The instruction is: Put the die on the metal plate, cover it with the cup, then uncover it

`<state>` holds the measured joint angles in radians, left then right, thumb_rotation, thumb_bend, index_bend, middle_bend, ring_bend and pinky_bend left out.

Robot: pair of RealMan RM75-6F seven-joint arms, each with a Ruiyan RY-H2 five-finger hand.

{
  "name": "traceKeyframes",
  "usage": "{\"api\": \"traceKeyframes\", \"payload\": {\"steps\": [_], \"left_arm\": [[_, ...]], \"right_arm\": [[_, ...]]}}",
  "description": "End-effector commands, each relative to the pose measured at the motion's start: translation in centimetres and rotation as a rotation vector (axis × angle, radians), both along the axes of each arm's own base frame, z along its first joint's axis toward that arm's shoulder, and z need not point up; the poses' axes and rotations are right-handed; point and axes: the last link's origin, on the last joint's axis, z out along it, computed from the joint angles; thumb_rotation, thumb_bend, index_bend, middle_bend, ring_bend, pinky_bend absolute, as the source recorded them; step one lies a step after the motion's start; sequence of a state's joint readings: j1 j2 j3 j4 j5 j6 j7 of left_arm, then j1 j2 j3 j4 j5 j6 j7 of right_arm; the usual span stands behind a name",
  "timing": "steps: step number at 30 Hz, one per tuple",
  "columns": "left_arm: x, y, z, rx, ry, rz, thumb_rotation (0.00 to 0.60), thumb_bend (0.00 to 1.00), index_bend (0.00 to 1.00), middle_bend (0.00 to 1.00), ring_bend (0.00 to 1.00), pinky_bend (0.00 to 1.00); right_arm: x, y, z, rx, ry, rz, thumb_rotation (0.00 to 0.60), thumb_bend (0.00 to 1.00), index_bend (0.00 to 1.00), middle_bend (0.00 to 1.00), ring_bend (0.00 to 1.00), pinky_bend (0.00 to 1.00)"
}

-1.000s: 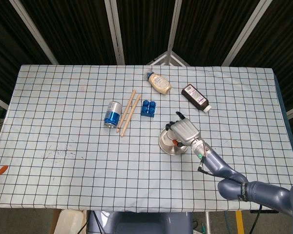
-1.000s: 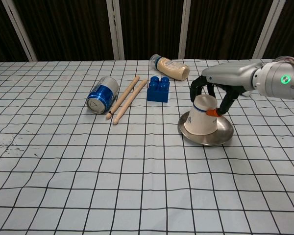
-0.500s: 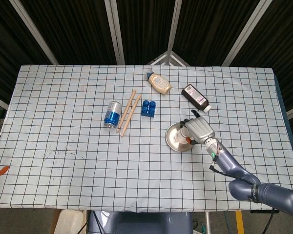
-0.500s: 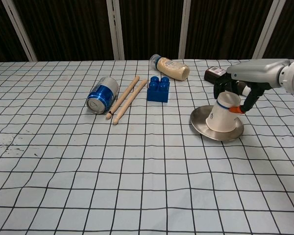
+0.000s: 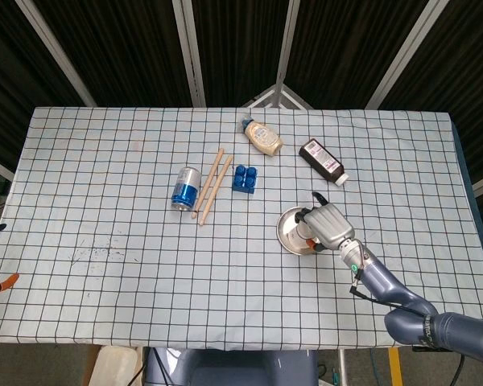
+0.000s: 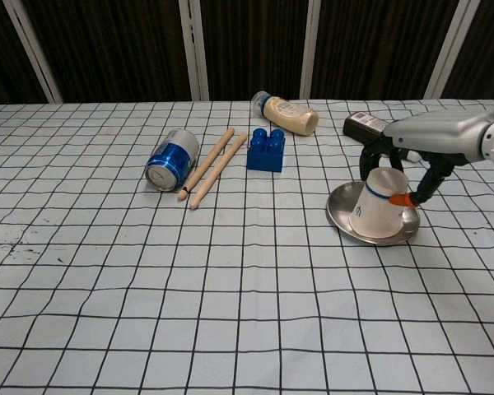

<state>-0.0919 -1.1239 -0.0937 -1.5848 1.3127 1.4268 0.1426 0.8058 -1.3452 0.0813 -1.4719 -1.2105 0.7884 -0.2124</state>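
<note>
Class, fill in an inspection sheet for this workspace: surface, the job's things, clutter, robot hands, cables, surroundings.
Surface: table under a white grid-checked cloth, dark specks near its left edge.
Job's things: paper cup upside down and tilted on the metal plate; die not visible.
Clutter: blue can on its side, two wooden sticks, blue block, sauce bottle, dark bottle.
Robot hands: right robot hand holds the cup; left partly in view at the left edge.
Cables: nothing seen on the table.
Surroundings: dark slatted backdrop with pale posts.

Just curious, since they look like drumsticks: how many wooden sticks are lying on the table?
2. Both wooden sticks lie side by side, between the blue can and the blue block. None seem hidden.
</note>
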Motion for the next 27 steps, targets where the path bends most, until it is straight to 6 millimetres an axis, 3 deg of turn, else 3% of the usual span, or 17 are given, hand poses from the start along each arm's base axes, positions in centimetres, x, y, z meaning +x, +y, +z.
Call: {"api": "traceKeyframes", "payload": {"steps": [1,6,13,20,27], "left_arm": [[0.0,0.0,0.1,0.002,0.0,0.001,0.6,0.13,0.16,0.0,0.0,0.06],[-0.2,0.1,0.2,0.002,0.0,0.006,0.6,0.13,0.16,0.0,0.0,0.06],[-0.4,0.2,0.3,0.006,-0.003,0.01,0.6,0.13,0.16,0.0,0.0,0.06],[-0.3,0.4,0.1,-0.004,-0.002,0.01,0.6,0.13,0.16,0.0,0.0,0.06],[-0.2,0.3,-0.2,-0.008,0.002,0.008,0.6,0.13,0.16,0.0,0.0,0.06]], "right_arm": [[1.1,-0.4,-0.9,0.01,-0.011,0.015,0.6,0.5,0.48,0.42,0.44,0.06],[2.3,-1.5,-2.1,0.011,-0.038,0.014,0.6,0.5,0.48,0.42,0.44,0.06],[2.2,-2.7,-2.3,-0.009,-0.032,-0.005,0.6,0.5,0.48,0.42,0.44,0.06],[0.7,-3.0,-0.8,-0.041,-0.01,-0.028,0.6,0.5,0.48,0.42,0.44,0.06],[-0.8,-1.3,1.1,-0.046,0.016,-0.024,0.6,0.5,0.49,0.42,0.44,0.06]]}}
